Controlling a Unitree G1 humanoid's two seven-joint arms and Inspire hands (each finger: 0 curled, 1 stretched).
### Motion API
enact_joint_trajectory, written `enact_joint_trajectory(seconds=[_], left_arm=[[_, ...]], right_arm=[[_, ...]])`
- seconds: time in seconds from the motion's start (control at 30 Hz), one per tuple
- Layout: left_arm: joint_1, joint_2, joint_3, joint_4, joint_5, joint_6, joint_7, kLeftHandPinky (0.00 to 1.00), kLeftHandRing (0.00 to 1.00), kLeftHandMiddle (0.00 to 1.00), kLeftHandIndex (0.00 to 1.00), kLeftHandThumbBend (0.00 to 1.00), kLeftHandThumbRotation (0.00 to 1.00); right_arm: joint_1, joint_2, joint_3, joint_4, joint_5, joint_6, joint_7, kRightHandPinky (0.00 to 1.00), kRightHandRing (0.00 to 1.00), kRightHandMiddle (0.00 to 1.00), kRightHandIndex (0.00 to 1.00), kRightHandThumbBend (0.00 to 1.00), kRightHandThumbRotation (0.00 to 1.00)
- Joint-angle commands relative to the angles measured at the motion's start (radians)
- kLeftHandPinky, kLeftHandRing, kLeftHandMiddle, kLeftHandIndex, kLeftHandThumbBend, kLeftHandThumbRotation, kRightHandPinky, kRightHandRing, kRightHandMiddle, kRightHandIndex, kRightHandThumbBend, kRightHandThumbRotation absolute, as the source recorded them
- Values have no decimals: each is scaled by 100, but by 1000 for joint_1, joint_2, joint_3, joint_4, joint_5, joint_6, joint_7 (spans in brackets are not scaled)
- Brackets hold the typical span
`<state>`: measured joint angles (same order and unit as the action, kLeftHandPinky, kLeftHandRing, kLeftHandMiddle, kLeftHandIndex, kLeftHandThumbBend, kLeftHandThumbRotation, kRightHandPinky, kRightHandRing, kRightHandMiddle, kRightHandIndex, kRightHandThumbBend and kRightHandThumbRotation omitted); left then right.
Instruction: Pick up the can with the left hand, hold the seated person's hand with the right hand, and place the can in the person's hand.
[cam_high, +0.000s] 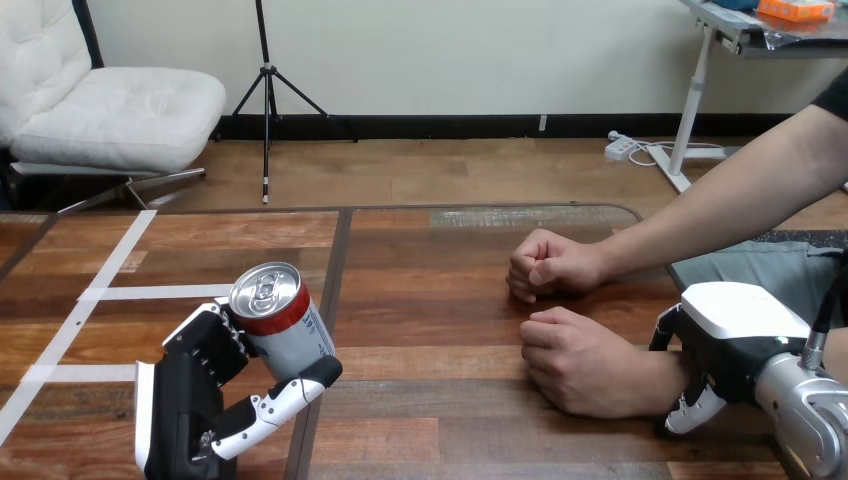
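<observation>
Currently the left hand (185, 400) is gripping the can (283, 322) - fingers wrapping its body, thumb crossing below - and carrying it tilted, top facing up toward the camera, over the table's (430, 300) near-left part. Pickup is looking done. The can seems to be riding off the wood, though the hand is hiding its underside.

The right hand (735, 335) is sitting at the right edge, against the wrist of the person's near hand (575, 370). I can't tell whether it is clasping that wrist or just resting beside it, so I'm reading the hold step as in progress, not confirmed.

Both of the person's hands are lying on the table as closed fists. The person's far hand (548, 265) is sitting just beyond the near one, close but apart, and the can is sitting well apart from both.

Next move, my judgement: the right hand is needing a confirmed grasp, the near fist is needing to turn palm up and open, and the left arm is needing to carry the can rightward and level it before release. Releasing onto a closed fist is risking a dropped, rolling can.

Surface: wood planks with a dark seam (335, 300) running down the middle and white tape lines (110, 293) crossing the left part. Bare wood is lying between the can and the fists, so nothing is blocking the transfer path.
</observation>
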<state>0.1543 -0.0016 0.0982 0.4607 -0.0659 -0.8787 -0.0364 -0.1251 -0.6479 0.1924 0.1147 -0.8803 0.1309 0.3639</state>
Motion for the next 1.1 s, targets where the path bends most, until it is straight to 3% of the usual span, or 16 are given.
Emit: enact_joint_trajectory(seconds=[0.0, 0.77, 1.07], left_arm=[[-38, 11, 5, -64, 2, -10, -1, 43, 44, 49, 51, 72, 0], [-35, 7, 3, -75, 1, 6, 2, 41, 43, 49, 51, 72, 0], [-34, 5, 2, -77, 2, 10, 3, 42, 43, 48, 51, 73, 0]], right_arm=[[31, -9, 41, 23, 11, 8, 38, 17, 28, 40, 60, 79, 0], [33, -8, 43, 57, 24, -29, -42, 29, 40, 49, 52, 82, 0], [34, -15, 39, 68, 36, -59, -78, 35, 44, 51, 49, 78, 0]])
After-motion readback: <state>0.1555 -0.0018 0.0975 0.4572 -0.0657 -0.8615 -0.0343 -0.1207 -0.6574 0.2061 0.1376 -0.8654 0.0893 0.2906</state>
